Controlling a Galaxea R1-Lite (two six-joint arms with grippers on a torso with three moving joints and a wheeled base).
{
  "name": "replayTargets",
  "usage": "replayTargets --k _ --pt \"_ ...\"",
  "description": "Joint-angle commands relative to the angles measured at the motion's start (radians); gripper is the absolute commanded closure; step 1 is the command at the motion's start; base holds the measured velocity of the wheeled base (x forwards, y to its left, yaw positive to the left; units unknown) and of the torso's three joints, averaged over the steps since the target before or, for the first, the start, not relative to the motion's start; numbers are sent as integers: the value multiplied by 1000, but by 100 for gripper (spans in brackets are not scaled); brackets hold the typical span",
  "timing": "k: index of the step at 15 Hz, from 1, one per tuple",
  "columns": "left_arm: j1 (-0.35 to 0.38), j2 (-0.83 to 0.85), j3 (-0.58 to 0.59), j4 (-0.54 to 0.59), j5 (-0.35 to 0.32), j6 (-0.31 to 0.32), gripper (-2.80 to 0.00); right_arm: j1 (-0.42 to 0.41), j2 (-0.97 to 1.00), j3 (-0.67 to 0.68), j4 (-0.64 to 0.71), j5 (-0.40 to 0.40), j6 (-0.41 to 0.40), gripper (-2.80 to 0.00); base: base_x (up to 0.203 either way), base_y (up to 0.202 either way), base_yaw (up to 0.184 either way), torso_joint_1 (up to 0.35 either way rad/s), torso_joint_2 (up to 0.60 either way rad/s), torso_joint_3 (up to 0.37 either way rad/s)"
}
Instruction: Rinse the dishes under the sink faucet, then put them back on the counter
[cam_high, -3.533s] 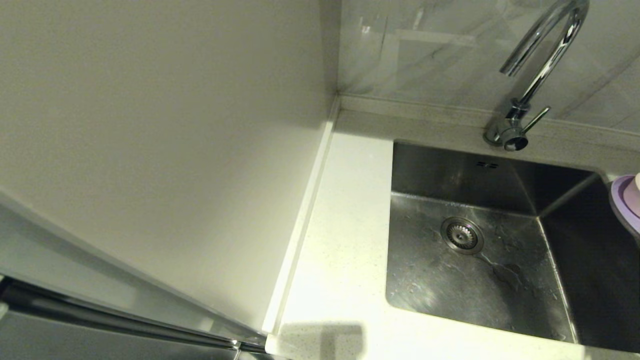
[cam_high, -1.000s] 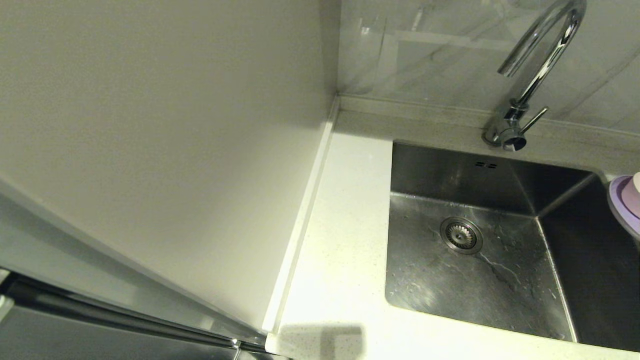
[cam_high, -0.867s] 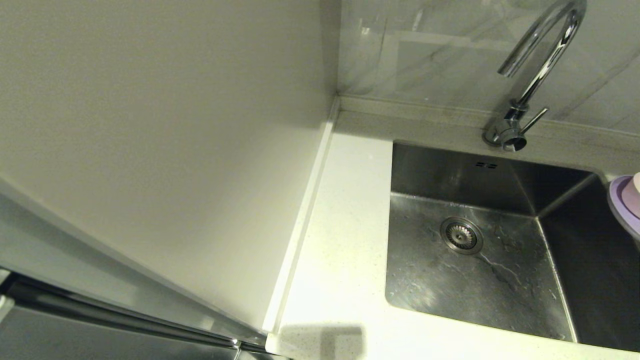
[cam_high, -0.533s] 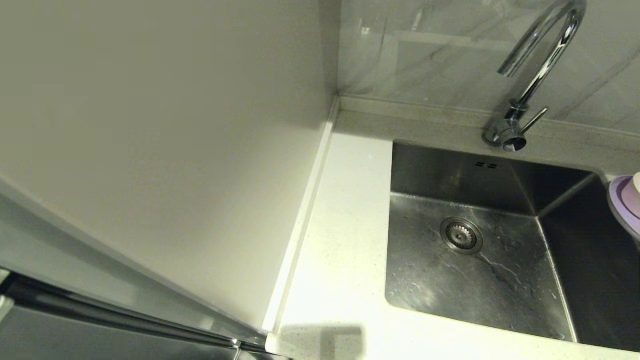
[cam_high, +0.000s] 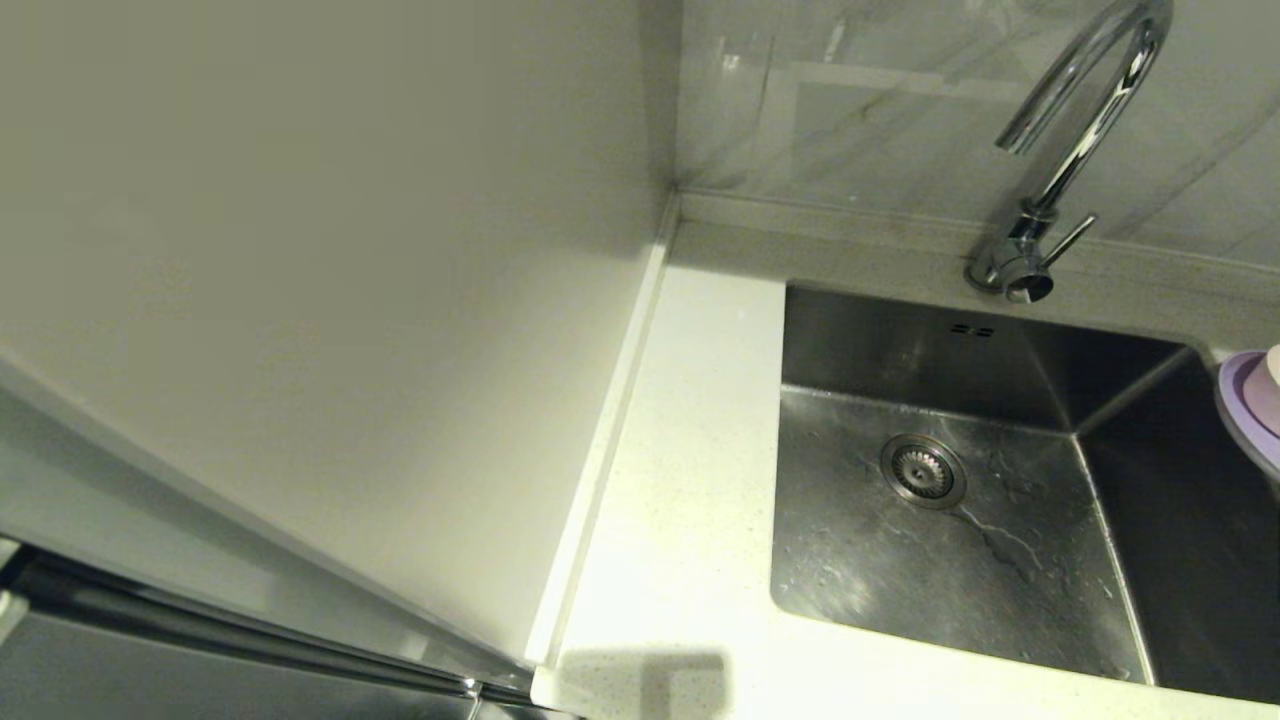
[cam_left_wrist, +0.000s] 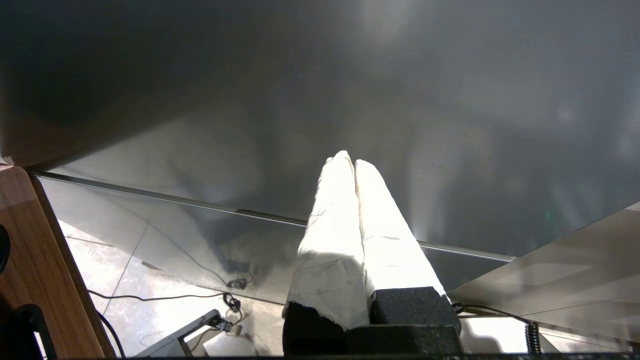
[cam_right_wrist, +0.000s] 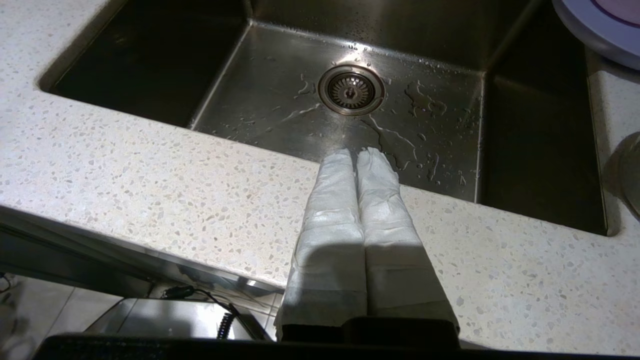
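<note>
Plate: a round lilac plate (cam_high: 1247, 410) shows only partly at the right edge of the head view, on the counter to the right of the sink, its rim reaching a little over the basin's right edge. In the right wrist view its pale lilac rim (cam_right_wrist: 595, 22) shows at the far right corner of the basin.
Cup: a small pale pink cup (cam_high: 1272, 385) stands on the plate, cut by the picture's edge.
Bowl: not to be made out in any view.
Sink: a rectangular stainless steel basin (cam_high: 1000, 560) with rounded corners, set into the counter. A round drain strainer (cam_high: 923, 470) sits in its floor and two small overflow slots (cam_high: 972, 329) in its back wall. Streaks and drops of water lie on the floor around the drain (cam_right_wrist: 351, 90).
Faucet: a tall chrome gooseneck tap (cam_high: 1075, 130) stands behind the basin, with a thin lever (cam_high: 1068, 240) sticking out sideways at its round base. No water runs from it.
Counter: white speckled stone (cam_high: 690, 480) around the sink, with a low raised back edge.
Right gripper: the right gripper (cam_right_wrist: 358, 152) hangs over the front strip of counter (cam_right_wrist: 150, 175), tips pointing toward the basin. Its two white-wrapped fingers (cam_right_wrist: 332, 220) are pressed together and hold nothing.
Left gripper: the left gripper (cam_left_wrist: 350, 161) is off to the side before a grey glossy panel (cam_left_wrist: 200, 125), fingers (cam_left_wrist: 332, 225) pressed together, empty.
</note>
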Motion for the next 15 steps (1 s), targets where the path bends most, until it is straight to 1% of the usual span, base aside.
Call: replayTargets --k 1,15 --pt "0 0 3 0 0 0 0 0 2 0 0 0 -1 0 0 0 0 0 0 0" --pt "0 0 3 0 0 0 0 0 2 0 0 -1 2 0 0 0 0 0 0 0"
